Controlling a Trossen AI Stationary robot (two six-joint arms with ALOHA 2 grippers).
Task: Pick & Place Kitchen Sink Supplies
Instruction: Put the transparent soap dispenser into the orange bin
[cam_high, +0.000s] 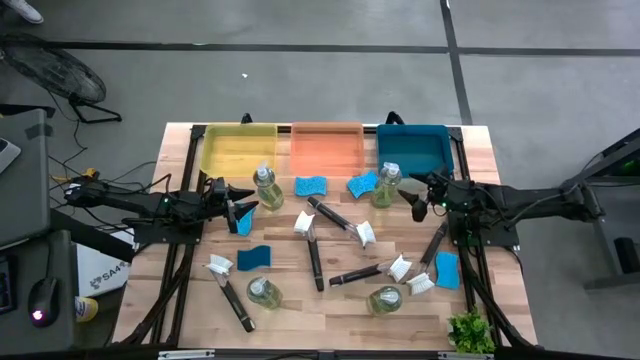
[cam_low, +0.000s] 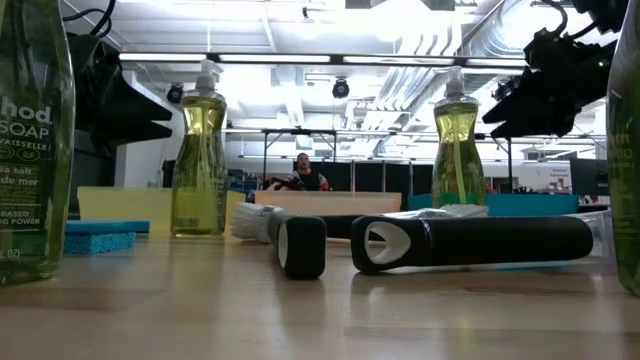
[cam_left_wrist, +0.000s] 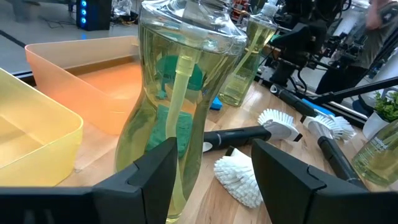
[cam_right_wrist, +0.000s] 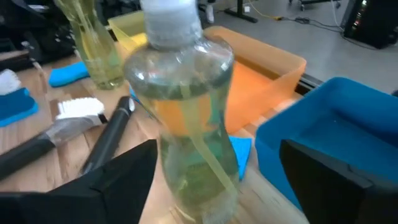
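A clear pump bottle of yellowish soap (cam_high: 266, 188) stands upright on the table in front of the yellow tray. My left gripper (cam_high: 240, 206) is open just to its left; in the left wrist view (cam_left_wrist: 214, 158) the bottle (cam_left_wrist: 171, 106) stands close before the fingers. A second soap bottle (cam_high: 385, 186) stands by the blue tray. My right gripper (cam_high: 418, 197) is open just to its right; in the right wrist view (cam_right_wrist: 217, 168) its fingers stand on either side of that bottle (cam_right_wrist: 189, 118). The low view shows both bottles (cam_low: 200, 160) (cam_low: 458, 150).
Yellow (cam_high: 238, 150), orange (cam_high: 327, 150) and blue (cam_high: 413, 152) trays line the far edge. Several blue sponges (cam_high: 311, 185) (cam_high: 254, 258) and dark-handled brushes (cam_high: 340, 220) (cam_high: 228, 292) lie about the middle. Two more bottles (cam_high: 263, 292) (cam_high: 385, 298) stand near the front, and a green plant (cam_high: 470, 332) stands at the near right corner.
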